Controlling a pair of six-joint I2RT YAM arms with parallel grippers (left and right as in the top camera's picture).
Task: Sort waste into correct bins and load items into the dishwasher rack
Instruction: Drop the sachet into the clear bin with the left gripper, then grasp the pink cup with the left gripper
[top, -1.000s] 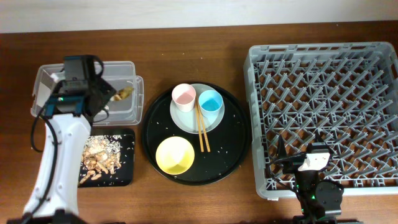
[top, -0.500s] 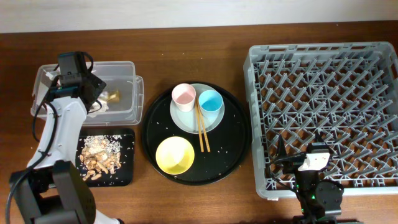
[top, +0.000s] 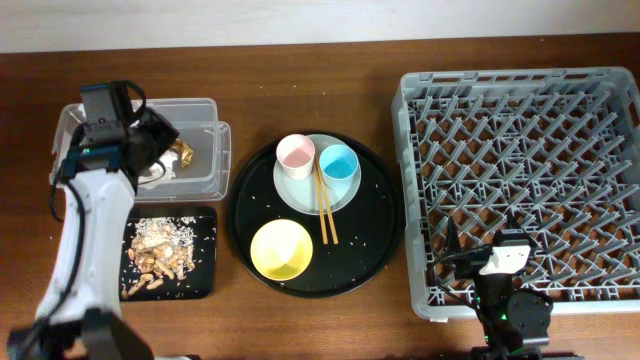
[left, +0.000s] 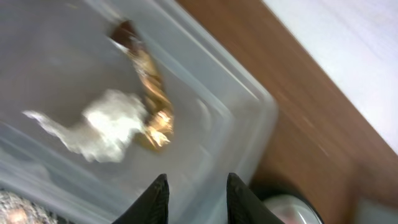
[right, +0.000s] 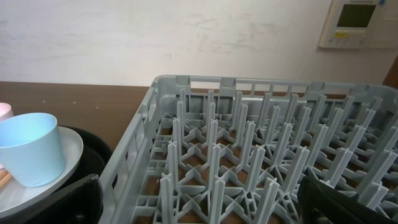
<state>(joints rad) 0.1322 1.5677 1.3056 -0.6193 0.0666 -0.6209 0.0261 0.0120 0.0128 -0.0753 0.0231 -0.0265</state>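
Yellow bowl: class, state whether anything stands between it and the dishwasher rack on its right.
Only the chopsticks, partly: their near ends lie on the round black tray just right of the yellow bowl. Otherwise only bare tray and its rim run to the dishwasher rack.

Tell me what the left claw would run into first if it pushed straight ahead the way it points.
Most likely the floor of the clear tub, just right of the wrapper and tissue inside. The left claw aims down into the tub, but depth is unclear.
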